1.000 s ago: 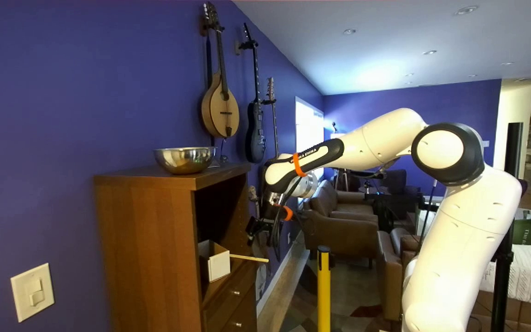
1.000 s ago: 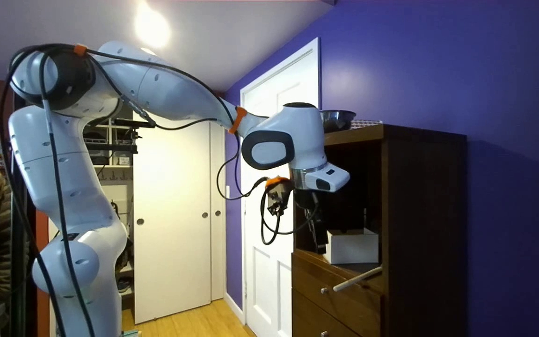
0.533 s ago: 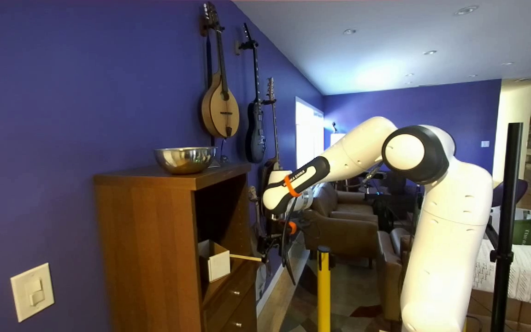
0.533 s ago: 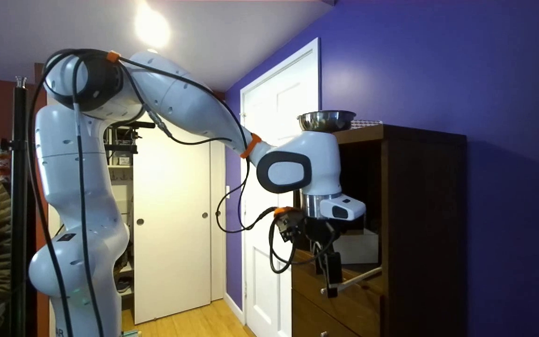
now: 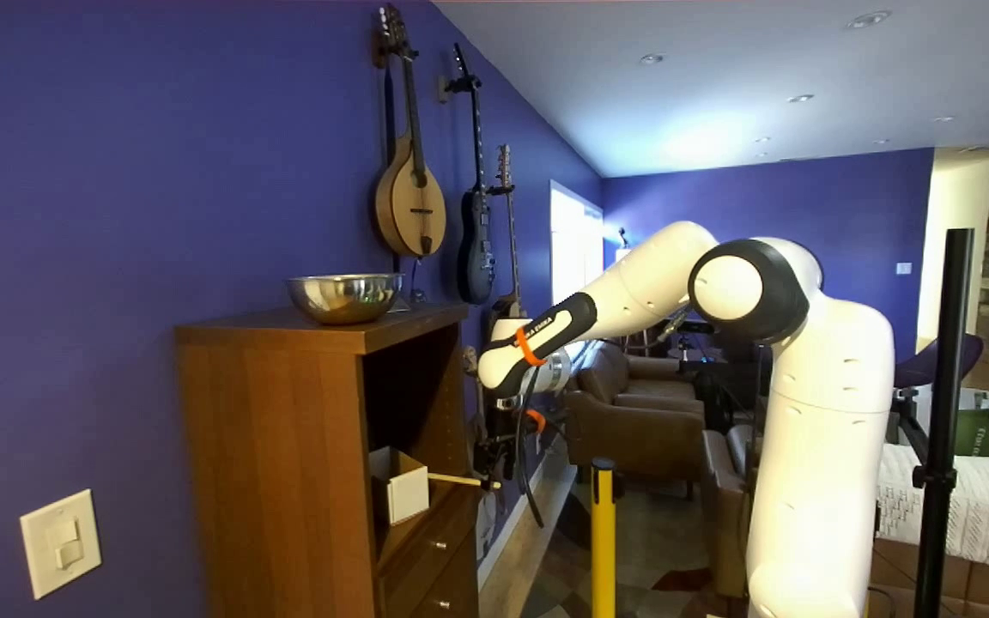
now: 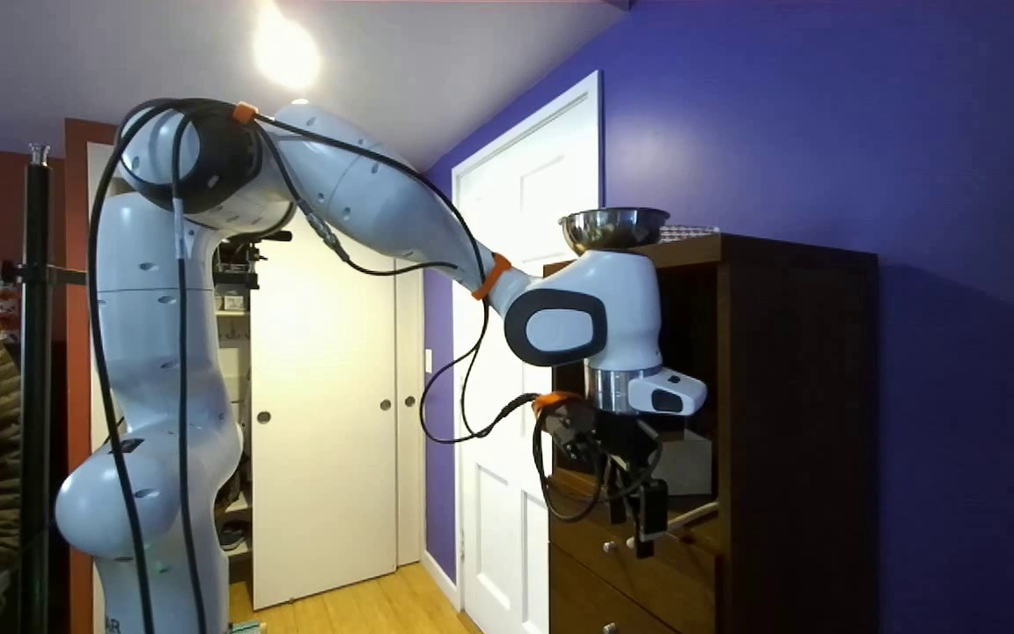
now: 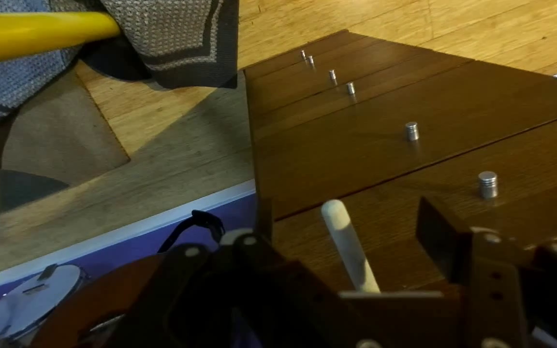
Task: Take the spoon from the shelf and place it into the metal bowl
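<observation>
In an exterior view, the shiny metal bowl point(image 5: 345, 299) tops the brown shelf point(image 5: 280, 463); the pale spoon point(image 5: 455, 480) juts right from its front.

"What colour is that spoon point(image 7: 351, 246) between the jaws?"
"Pale tan. The jaws are black."
"And the wooden cabinet point(image 5: 276, 481) beside them?"
"Brown, faintly grained down its side, with a brown top surface point(image 5: 263, 322). Its drawer knobs point(image 7: 488, 184), past the jaws, are ringed silver."
"The metal bowl point(image 5: 345, 300), higher than the jaws?"
"Silver, catching golden-brown."
"And the box point(image 6: 687, 464) behind the jaws in an exterior view?"
"White."
"The arm point(image 5: 726, 287) above them?"
"White as well, with black trim and orange bands point(image 5: 530, 346)."
"Beyond the jaws, in the wrist view?"
"A yellow post point(image 7: 41, 35), and grey woven cloth point(image 7: 177, 34) with dark border, pale stripe."
</observation>
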